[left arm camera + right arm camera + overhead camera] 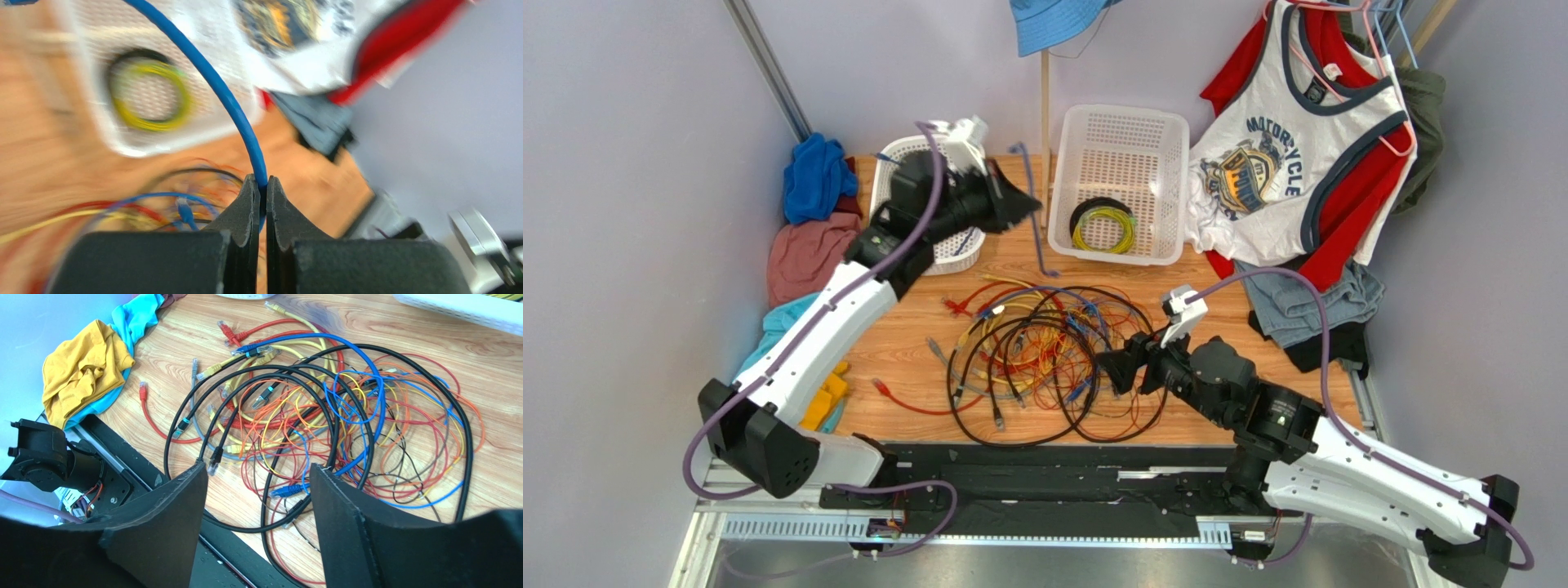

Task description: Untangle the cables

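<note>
The cables (1051, 355) lie in a tangled heap of black, blue, red, orange and yellow loops on the wooden table, also seen in the right wrist view as the cables (319, 410). One blue cable (1039, 245) hangs in the air, free of the heap. My left gripper (1024, 202) is raised above the table and is shut on this blue cable (215, 86), which is pinched at the tips of the left gripper (259, 181). My right gripper (1122, 368) hovers at the heap's near right edge. In its wrist view the right gripper (258, 471) is open and holds nothing.
A white basket (1161, 135) at the back holds a yellow-green and black ring coil (1102, 227). A smaller white basket (955, 251) sits under my left arm. Cloths (811, 251) pile at the left, a yellow cloth (83, 370) nearer. A hanging shirt (1284, 159) is on the right.
</note>
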Controlling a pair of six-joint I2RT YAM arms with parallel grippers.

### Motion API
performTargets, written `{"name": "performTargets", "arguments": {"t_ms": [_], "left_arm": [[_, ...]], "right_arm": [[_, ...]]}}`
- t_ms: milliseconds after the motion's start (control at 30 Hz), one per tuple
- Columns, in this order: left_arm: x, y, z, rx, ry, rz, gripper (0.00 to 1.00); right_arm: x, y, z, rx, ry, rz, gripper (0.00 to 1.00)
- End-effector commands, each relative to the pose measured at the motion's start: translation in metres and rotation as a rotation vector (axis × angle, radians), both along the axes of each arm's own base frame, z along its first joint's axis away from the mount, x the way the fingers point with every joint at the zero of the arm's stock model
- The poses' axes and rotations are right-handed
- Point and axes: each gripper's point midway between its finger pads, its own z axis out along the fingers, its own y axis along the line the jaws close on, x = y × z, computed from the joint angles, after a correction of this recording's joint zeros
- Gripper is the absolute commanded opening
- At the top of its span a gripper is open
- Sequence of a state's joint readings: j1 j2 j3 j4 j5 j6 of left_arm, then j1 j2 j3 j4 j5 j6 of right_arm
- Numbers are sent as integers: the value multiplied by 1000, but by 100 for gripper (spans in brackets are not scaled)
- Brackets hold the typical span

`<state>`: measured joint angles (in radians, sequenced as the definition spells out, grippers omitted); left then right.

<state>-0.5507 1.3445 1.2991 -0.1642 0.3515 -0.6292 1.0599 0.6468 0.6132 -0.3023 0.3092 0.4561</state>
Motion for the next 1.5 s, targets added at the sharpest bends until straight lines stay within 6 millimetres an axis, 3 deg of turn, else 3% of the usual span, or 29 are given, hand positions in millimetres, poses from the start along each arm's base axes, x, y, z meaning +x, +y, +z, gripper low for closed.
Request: {"name": "performTargets", "arguments": {"t_ms": [0,33,133,233,333,433,567,733,767,867,900,933,967,1000,1033,1133,1233,1300,1367,1400,1433,1467], "left_arm": [[49,80,18,232,-72,287,0],[65,102,19,269,-75,378,0],[99,141,27,371,-86,520,0],[131,163,30,449,-93,595,0],[164,173,27,479,-91,626,0],[197,173,13,460,-81,610,0],[241,184,-25,494,-31,621,0],[259,200,-73,566,63,623,0],[258,199,-91,579,94,610,0],[255,197,-115,588,133,583,0],[253,196,-119,585,147,580,15],[251,195,-121,581,159,571,53],[247,195,-118,575,160,573,67],[244,195,-113,561,161,583,96],[240,195,-115,556,166,584,99],[217,196,-72,499,98,602,99],[190,199,-44,456,31,623,99],[176,196,-31,409,-7,627,99],[147,197,-22,372,-18,636,99],[136,191,-39,373,-2,620,99],[117,188,-18,336,-51,620,99],[105,183,-18,311,-48,614,99]], "right_arm": [[-1,-10,-2,22,-11,-28,61],[-2,-13,-1,26,-16,-32,60],[-1,-17,-6,4,-16,-40,59],[0,-19,-11,-13,-18,-49,58],[1,-17,-16,-17,-19,-51,57],[3,-15,-21,-29,-14,-52,56],[5,-14,-28,-58,-12,-56,56],[9,-15,-34,-74,-15,-73,56],[9,-15,-34,-75,-17,-73,56],[11,-12,-35,-81,-16,-69,55],[10,-11,-37,-89,-11,-64,55],[10,-11,-37,-91,-11,-64,55],[9,-11,-38,-95,-9,-60,55],[10,-11,-38,-94,-8,-62,55],[9,-12,-39,-96,-6,-64,55],[10,-15,-36,-73,-6,-84,55],[19,-20,-35,-37,-13,-155,56],[30,-26,-36,-34,-15,-247,59],[38,-29,-37,-59,-19,-296,61],[46,-31,-35,-81,-27,-345,62],[50,-32,-37,-101,-28,-368,62],[56,-33,-37,-117,-25,-390,61]]}}
